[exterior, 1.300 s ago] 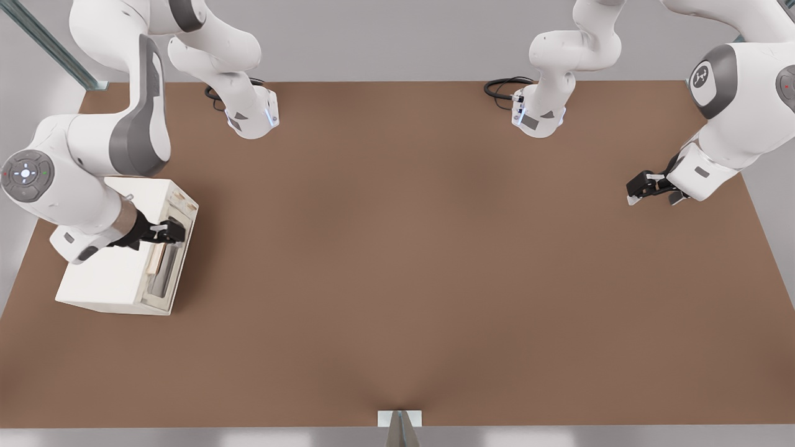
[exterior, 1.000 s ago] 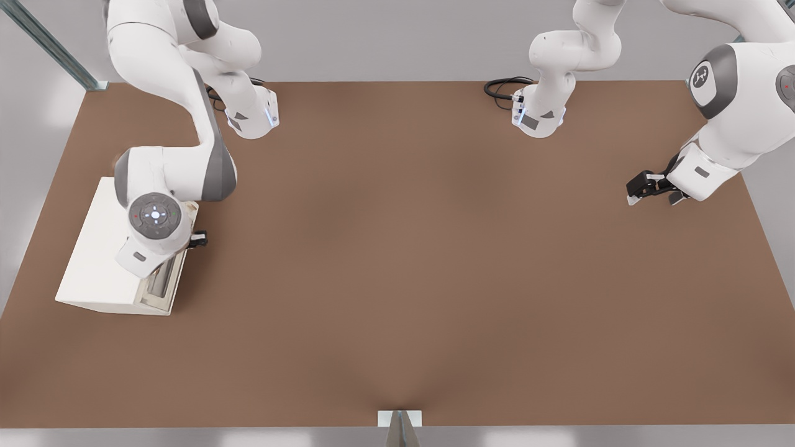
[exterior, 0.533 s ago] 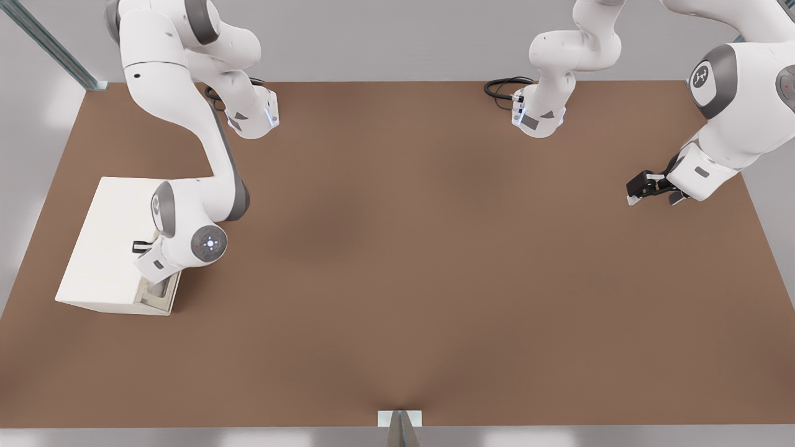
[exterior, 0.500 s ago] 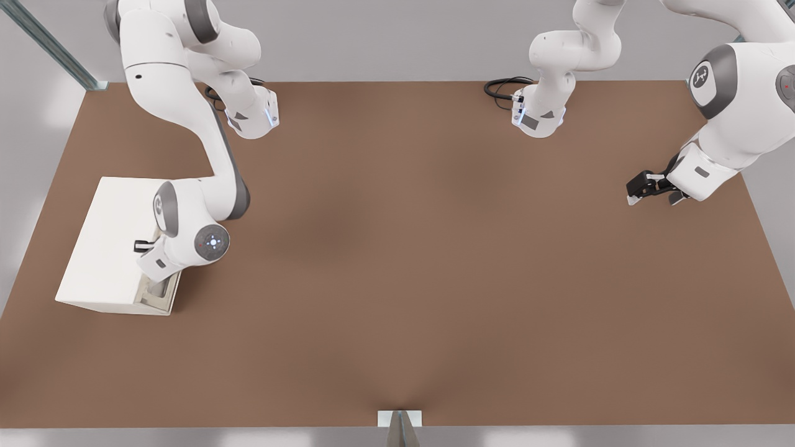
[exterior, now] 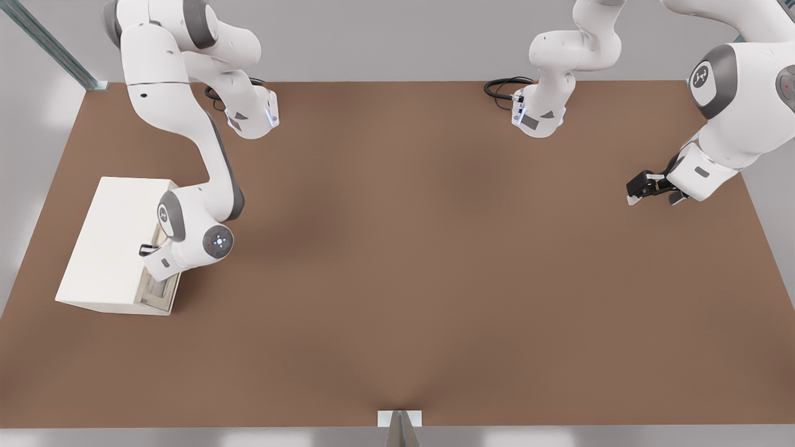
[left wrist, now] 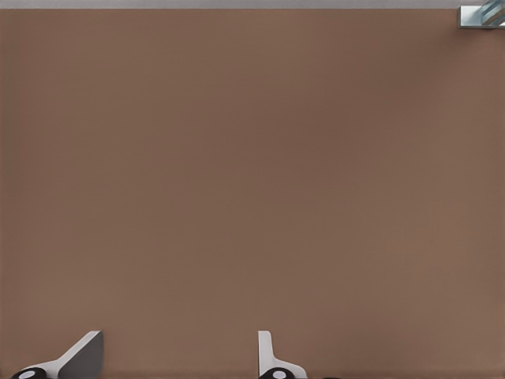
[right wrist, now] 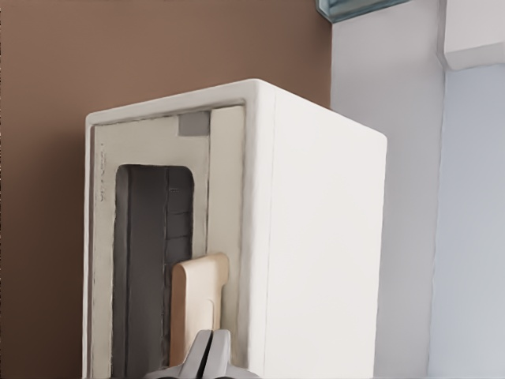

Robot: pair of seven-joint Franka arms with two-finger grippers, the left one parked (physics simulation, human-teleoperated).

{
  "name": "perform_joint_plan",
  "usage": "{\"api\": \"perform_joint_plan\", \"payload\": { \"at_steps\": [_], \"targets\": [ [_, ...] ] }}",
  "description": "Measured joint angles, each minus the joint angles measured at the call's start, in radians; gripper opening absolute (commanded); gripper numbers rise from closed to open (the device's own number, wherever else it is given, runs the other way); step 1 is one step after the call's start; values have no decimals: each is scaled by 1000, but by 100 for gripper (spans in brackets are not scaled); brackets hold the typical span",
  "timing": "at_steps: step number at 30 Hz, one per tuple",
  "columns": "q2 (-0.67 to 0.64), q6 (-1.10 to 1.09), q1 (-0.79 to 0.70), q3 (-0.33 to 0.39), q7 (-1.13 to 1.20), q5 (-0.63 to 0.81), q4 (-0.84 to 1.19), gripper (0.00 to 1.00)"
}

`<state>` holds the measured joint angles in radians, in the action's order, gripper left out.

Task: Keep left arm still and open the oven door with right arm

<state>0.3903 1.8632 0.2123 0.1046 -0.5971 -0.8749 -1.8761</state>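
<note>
Mostly hidden behind the right arm [exterior: 205,239], the closed pincer [right wrist: 211,347] touches the oven door [right wrist: 150,260] handle [right wrist: 196,304].

Pinched claw [right wrist: 210,353] at oven door [right wrist: 162,253] handle [right wrist: 196,304]

The white-and-grey right arm [exterior: 186,155] with the round glowing button disc has swung a long way. At first its wrist hung out past the front view's left side of the cream-white box oven [exterior: 112,248], with the black gripper [exterior: 148,250] reaching across the top to the door edge. Now the wrist sits on the other side, in front of the cream-framed oven door [right wrist: 150,260] (the disc now faces the camera). The gripper's pale fingertips [right wrist: 211,355] are pressed together, right at the tan bar handle [right wrist: 196,304].
</note>
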Motion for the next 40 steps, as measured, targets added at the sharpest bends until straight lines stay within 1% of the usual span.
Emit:
{"api": "perform_joint_plan", "payload": {
  "at_steps": [8,13,14,15,16,18,19,20,21,24,25,27,28,30,33,40],
  "targets": [
    [3,38,0,23,-68,-13,-2,0],
    [10,46,1,23,-98,-12,-10,0],
    [10,43,3,13,-105,-5,-12,0],
    [9,23,2,-20,-122,-15,-12,0],
    [9,-53,1,-82,-167,-87,-7,0],
    [22,-254,9,-247,-244,-174,40,0],
    [32,-344,15,-317,-263,-161,88,98],
    [38,-408,19,-355,-268,-101,148,100],
    [42,-444,17,-373,-267,-9,212,100],
    [44,-417,-28,-378,-228,302,393,100],
    [29,-404,-36,-353,-200,389,440,100],
    [-72,-374,-21,-220,-122,527,447,100],
    [-122,-359,-47,-189,-83,580,441,100],
    [-136,-347,-98,-159,-11,657,517,100],
    [-130,-348,-114,-154,83,727,569,100],
    [-128,-349,-119,-149,252,779,579,100]
  ]
}}
